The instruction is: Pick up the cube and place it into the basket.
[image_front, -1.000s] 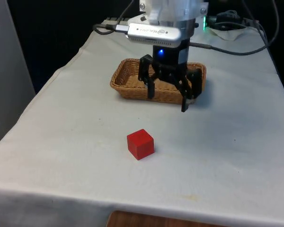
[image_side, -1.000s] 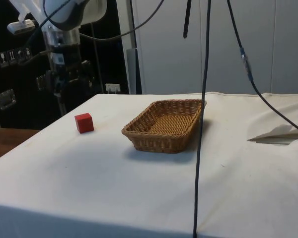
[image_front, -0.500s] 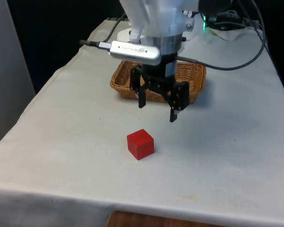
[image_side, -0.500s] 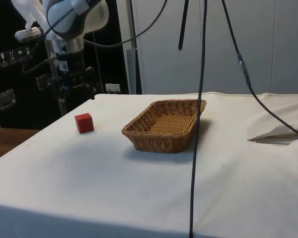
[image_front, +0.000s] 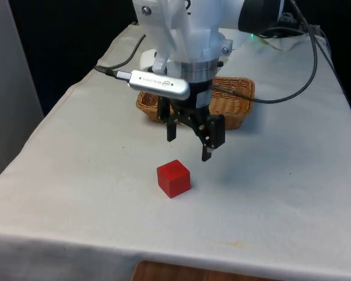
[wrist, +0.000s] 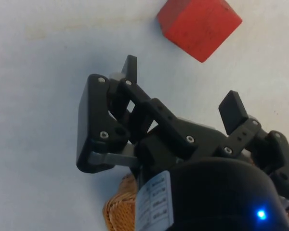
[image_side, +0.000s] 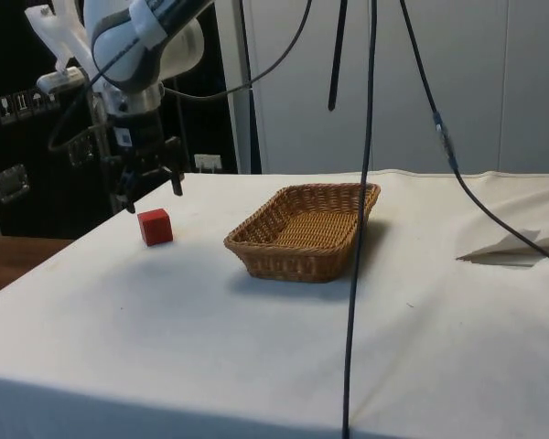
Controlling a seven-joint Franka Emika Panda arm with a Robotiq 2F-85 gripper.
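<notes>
A white cloth (image_front: 292, 193) covers the tabletop (image_side: 256, 347), lightly creased, with a folded ridge (image_side: 517, 245) rising at the side view's right. Black curtains (image_front: 64, 35) hang dark beyond the far end. In the side view, pale wall panels (image_side: 421, 82) stand behind, a dark cabinet (image_side: 18, 137) beside them, and brown wooden floor (image_side: 9, 261) shows below it.

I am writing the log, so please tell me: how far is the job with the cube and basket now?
Done: nothing yet. The cube sits on the cloth, outside the basket. In hand: the open gripper hangs above the cube, a little to the basket's side, holding nothing. Left: grasp, lift, carry to the basket, release.
</notes>
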